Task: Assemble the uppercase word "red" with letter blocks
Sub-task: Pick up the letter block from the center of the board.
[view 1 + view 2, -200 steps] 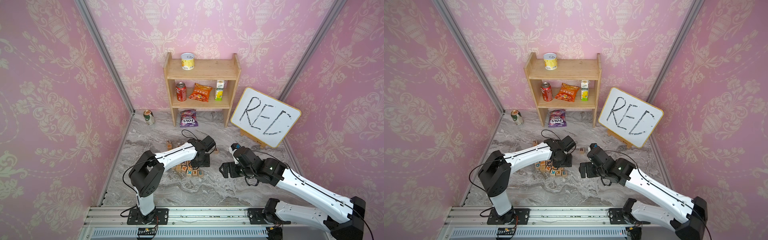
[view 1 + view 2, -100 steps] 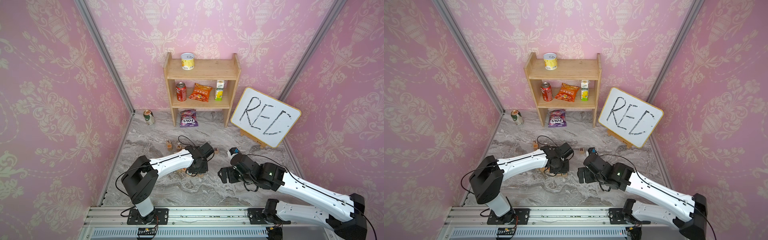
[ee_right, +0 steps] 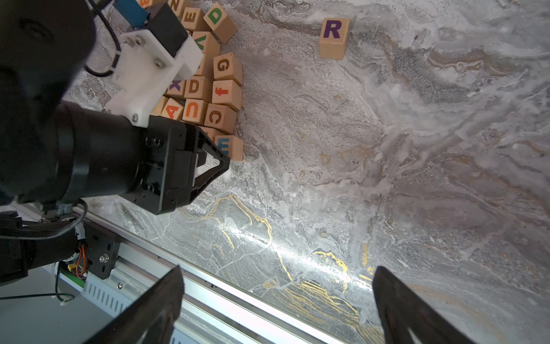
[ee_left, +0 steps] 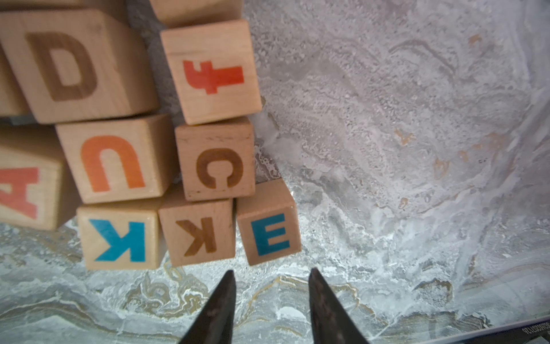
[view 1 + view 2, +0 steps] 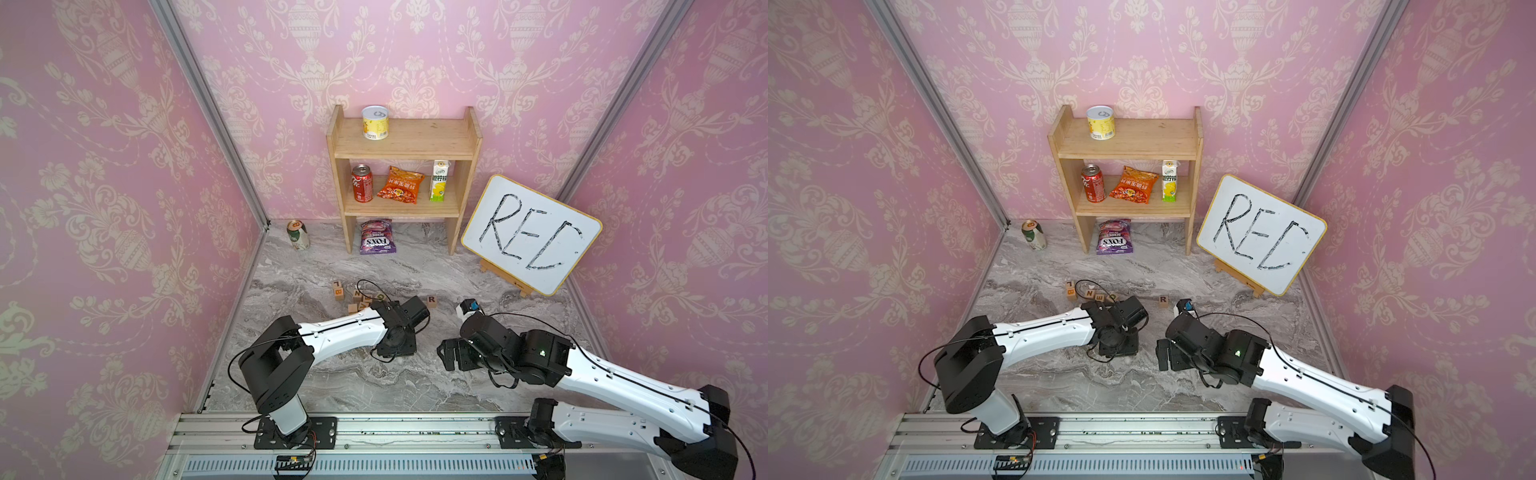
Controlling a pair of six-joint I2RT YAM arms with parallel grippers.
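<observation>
The letter blocks lie in a tight cluster on the marble floor. A blue E block (image 4: 269, 235) sits at its near corner, just beyond my left gripper (image 4: 271, 272), which is open with only bare floor between its fingers. A brown D block (image 4: 67, 67) lies deeper in the cluster and a green D block (image 3: 215, 16) at its far edge. The purple R block (image 5: 431, 300) stands alone to the right of the cluster, also seen as the R block (image 3: 331, 37). My right gripper (image 3: 277, 269) hangs wide open and empty over bare floor near the front rail.
In both top views the left arm (image 5: 345, 332) covers most of the cluster. A whiteboard (image 5: 530, 237) on an easel stands at the back right. A wooden shelf (image 5: 405, 141) with cans and snacks stands against the back wall, with a can (image 5: 298, 235) to its left.
My left gripper has drawn back from over the cluster toward the front rail, and its jaws now stand apart on nothing. The right arm has drifted slightly nearer the front.
</observation>
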